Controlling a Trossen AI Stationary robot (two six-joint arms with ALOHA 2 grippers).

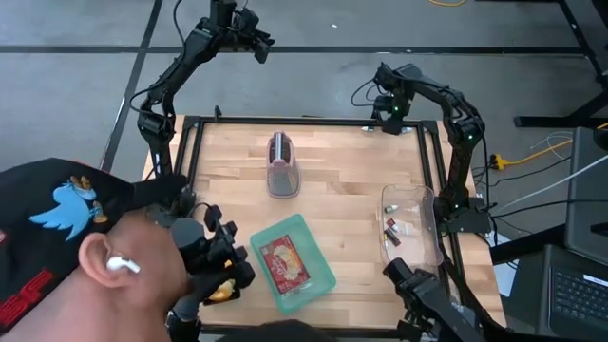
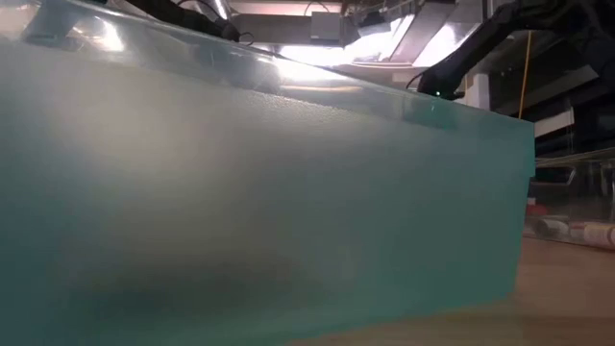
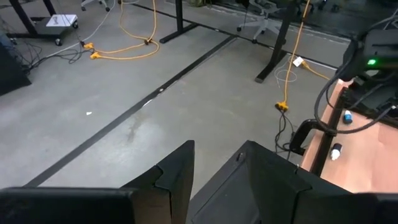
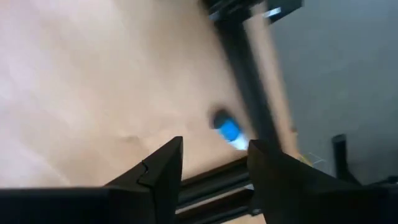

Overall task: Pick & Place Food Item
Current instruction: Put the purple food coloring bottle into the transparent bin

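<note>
High view: a person's head [image 1: 114, 256] leans over the surface [image 1: 342, 180], well away from both empty, slightly open grippers [image 1: 258, 43] [image 1: 388, 112]; a straight descent would not reach it.

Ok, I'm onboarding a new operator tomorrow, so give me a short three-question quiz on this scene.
1. True or false: the red food packet lies in the teal tray.
2. The left claw hangs over: A) the tray B) the floor C) a clear bin
3. Fill in: the right claw hangs over a ____ of the table.

Key: 1 true; 2 B; 3 corner.
</note>
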